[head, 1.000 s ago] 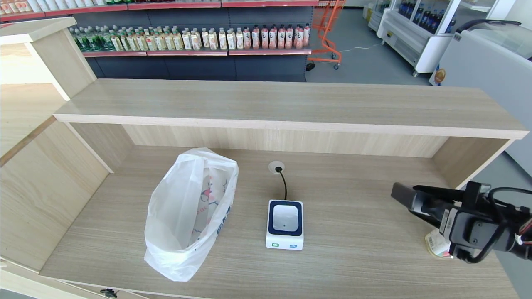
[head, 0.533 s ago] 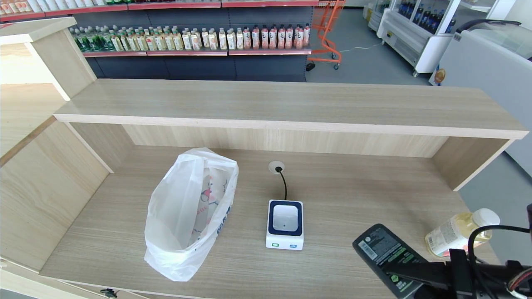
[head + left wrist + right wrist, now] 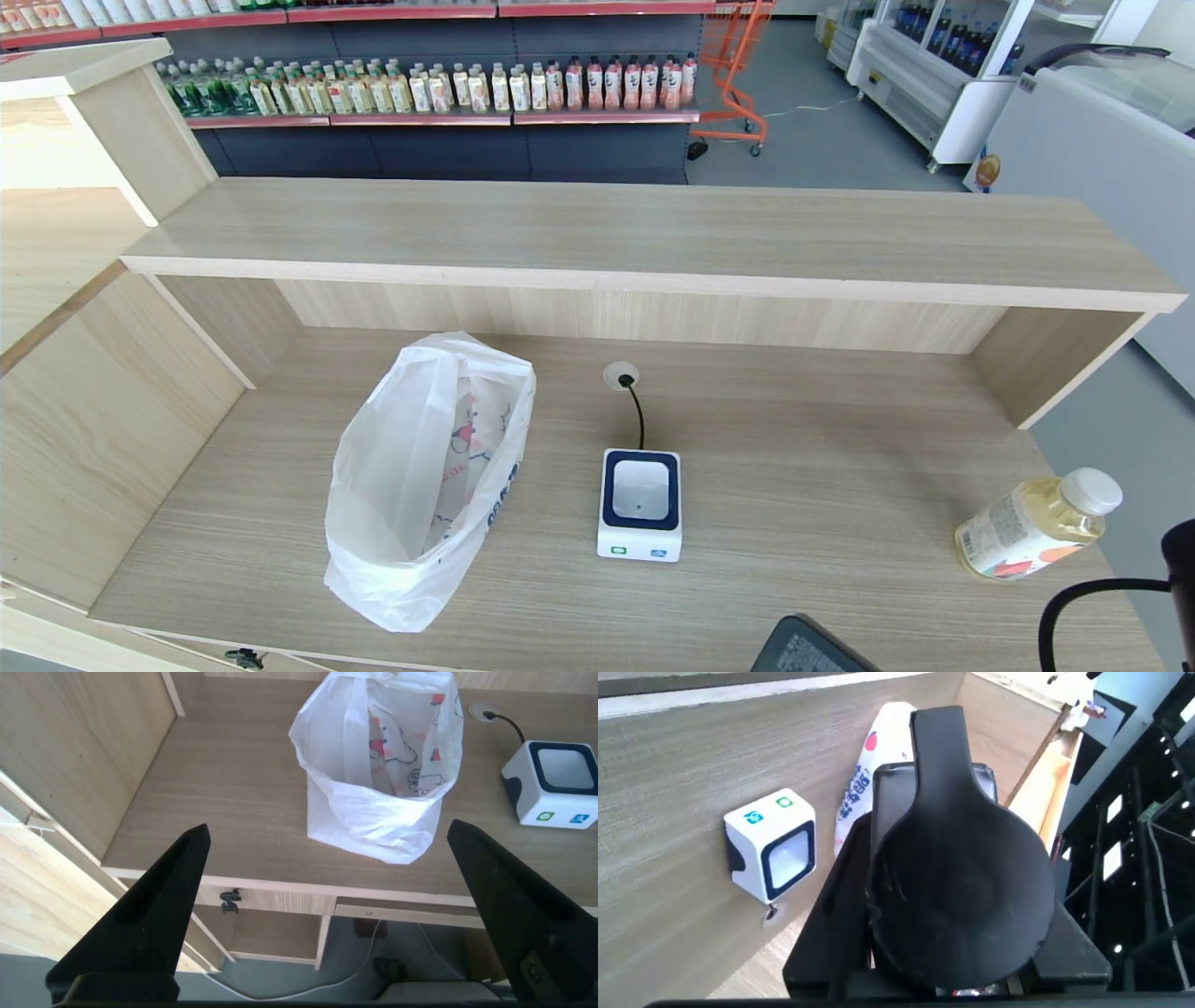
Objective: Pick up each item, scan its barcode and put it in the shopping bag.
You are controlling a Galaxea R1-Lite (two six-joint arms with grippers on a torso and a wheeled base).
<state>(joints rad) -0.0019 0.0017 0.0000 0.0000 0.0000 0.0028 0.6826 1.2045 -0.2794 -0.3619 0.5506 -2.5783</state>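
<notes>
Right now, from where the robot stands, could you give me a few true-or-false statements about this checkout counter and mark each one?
1. The yellow bottle lies on its side on the counter. True.
2. The scanner sits inside the shopping bag. False: it stands on the counter beside the bag.
3. The left tool is open and empty. True.
4. The right tool holds the yellow bottle. False: it is shut on a dark package.

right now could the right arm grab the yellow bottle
Probably not yet: the right gripper is shut on a black pack. The bottle itself lies free on the counter, with nothing around it.
</notes>
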